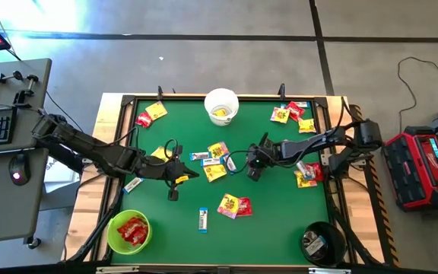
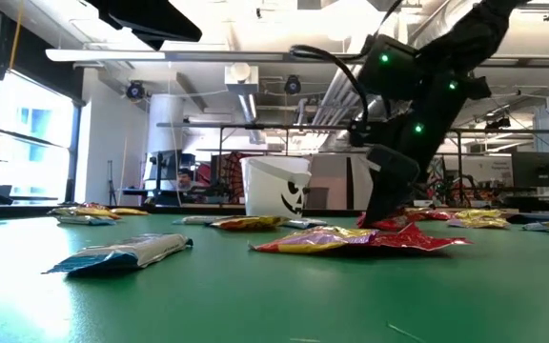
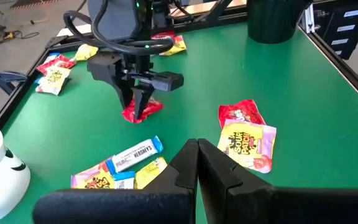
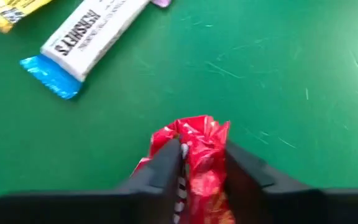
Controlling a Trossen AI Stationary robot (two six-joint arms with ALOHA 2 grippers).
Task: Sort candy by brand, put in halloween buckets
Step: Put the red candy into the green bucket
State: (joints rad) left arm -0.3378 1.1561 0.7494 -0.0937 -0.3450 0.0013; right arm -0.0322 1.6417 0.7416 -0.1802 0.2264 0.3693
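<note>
On the green bench (image 1: pixel 280 221) the three buckets stand apart so each brand has its own place: the white bucket (image 1: pixel 221 105) at the far edge, the lime green bucket (image 1: pixel 128 231) holding red packets, the black bucket (image 1: pixel 322 242) at the opposite near corner. My right claw (image 1: pixel 254 169) is low at the middle, its fingers closed on a red packet (image 4: pixel 194 155), which is crumpled and stands up between them, its long axis along the fingers. A white-and-blue bar (image 4: pixel 86 43) lies flat nearby, at a slant. My left claw (image 1: pixel 175 185) waits closed and empty, well above the bench.
</note>
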